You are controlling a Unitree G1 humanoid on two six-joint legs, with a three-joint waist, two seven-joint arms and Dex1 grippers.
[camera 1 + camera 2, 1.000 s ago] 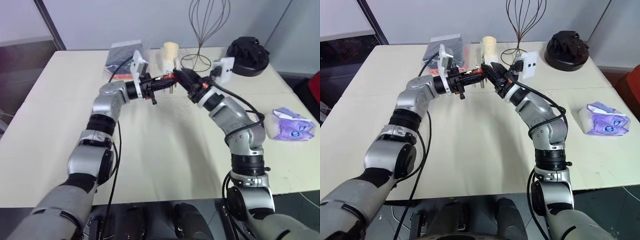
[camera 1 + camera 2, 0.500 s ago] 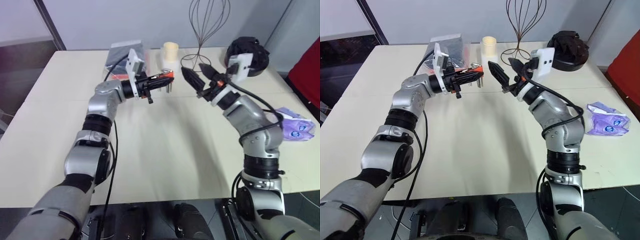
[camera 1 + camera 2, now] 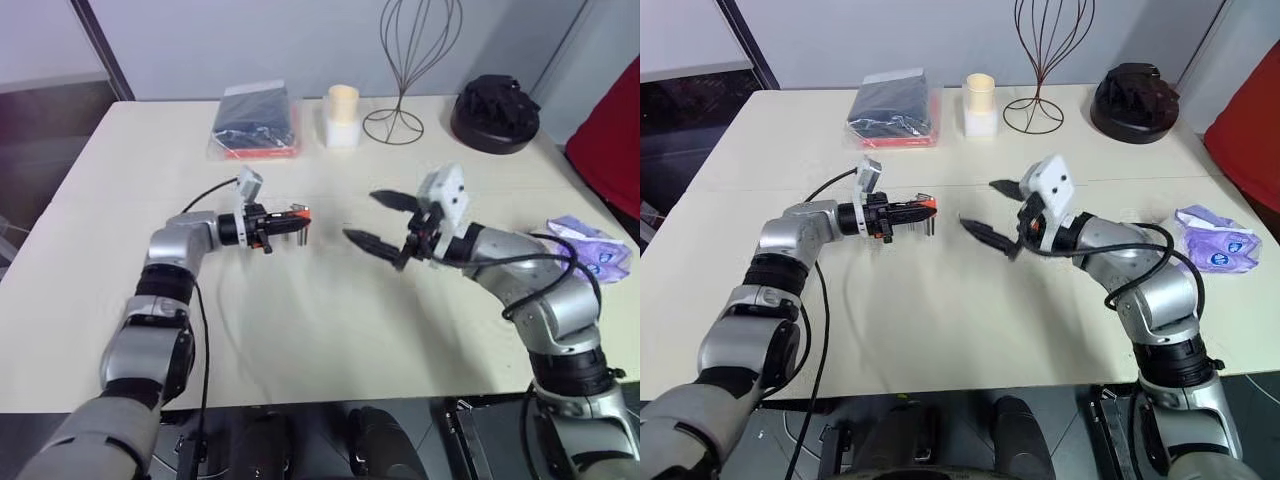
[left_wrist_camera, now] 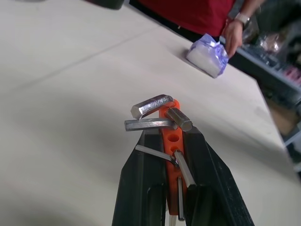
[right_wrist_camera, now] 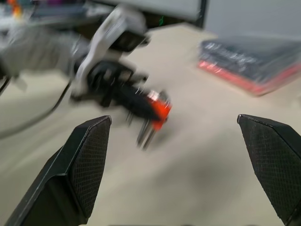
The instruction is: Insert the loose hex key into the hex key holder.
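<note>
Left gripper (image 3: 292,219) is clamped tight on the hex key holder (image 4: 171,139), the red-orange block pinched between its 2 black fingers (image 4: 141,188), held low over the cream table (image 3: 300,340) and pointing toward the robot's right. Several metal keys stick out of the holder; in the left wrist view 3 thicker ones fan out near its tip and thinner ones lie along the block between the fingers. Cannot tell which of these is the loose hex key; no separate bare key can be made out on the table. Right gripper (image 3: 385,220) is spread wide with nothing in it, its 2 fingers well apart, facing the holder across a gap, not touching it. In the right wrist view the holder (image 5: 159,109) sits between the open fingers' line of sight, blurred. At the far edge of the table: a dark flat package (image 3: 255,120) with red trim, a pale cup (image 3: 343,103) on a white block, a wire stand (image 3: 405,60), a black round object (image 3: 495,112). A purple-white packet (image 3: 590,250) lies near the right edge. A person in red (image 4: 197,12) stands beyond the table, a hand (image 4: 232,32) near the packet.
</note>
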